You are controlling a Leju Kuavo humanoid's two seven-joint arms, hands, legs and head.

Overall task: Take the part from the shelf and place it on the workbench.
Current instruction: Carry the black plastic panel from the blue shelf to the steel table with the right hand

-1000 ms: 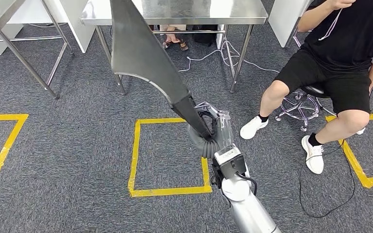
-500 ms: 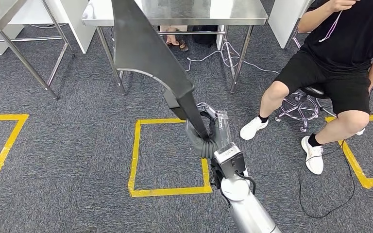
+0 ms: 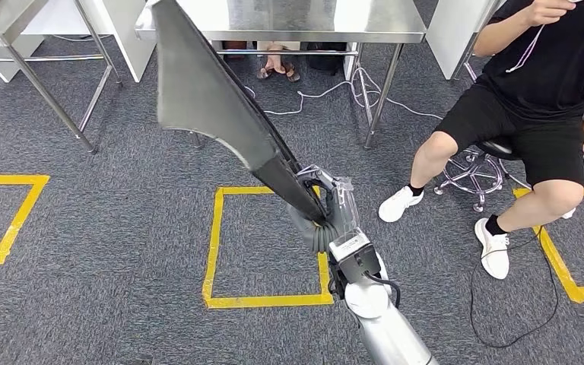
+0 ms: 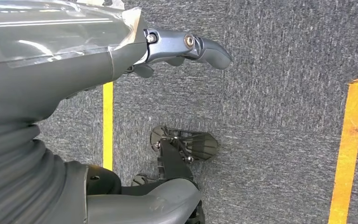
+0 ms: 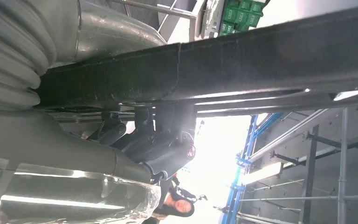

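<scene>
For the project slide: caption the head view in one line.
The right hand grips the narrow end of a long dark part, its broad end raised toward the steel workbench.

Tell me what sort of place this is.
Probably a robot test area in a workshop or lab: yellow tape squares mark the grey carpet, steel workbenches stand ahead, and ceiling pipes and beams show in the right wrist view. A person sits nearby.

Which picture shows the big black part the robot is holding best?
The head view: the whole black part rises from the right hand. The right wrist view shows just a close stretch of it.
</scene>
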